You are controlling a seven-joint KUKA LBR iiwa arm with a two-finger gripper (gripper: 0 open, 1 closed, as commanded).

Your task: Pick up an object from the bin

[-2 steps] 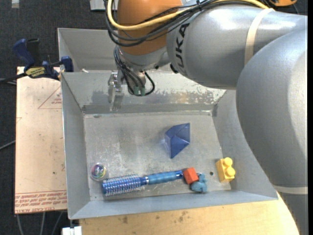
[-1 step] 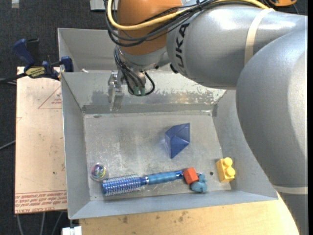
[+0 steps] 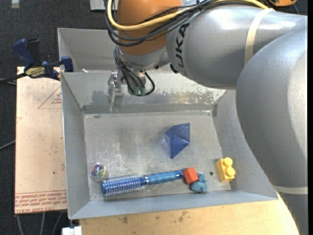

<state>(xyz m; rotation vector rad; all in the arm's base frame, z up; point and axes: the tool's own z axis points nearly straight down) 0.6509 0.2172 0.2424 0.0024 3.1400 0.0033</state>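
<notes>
The gripper (image 3: 116,89) hangs over the bin's (image 3: 73,146) far-left slope, with nothing visibly in it; whether it is open or closed cannot be told. The nearest thing, a blue pyramid (image 3: 176,138), lies mid-bin. A blue hairbrush (image 3: 139,181) lies along the near wall.

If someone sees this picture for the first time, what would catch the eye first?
The large grey arm with its orange cover reaches in from the right, and its gripper hangs over the back slope of the bin, towards the left. A blue pyramid-shaped piece lies alone in the middle of the floor. Along the front lie a blue hairbrush and, at the right, a yellow toy brick.
</notes>
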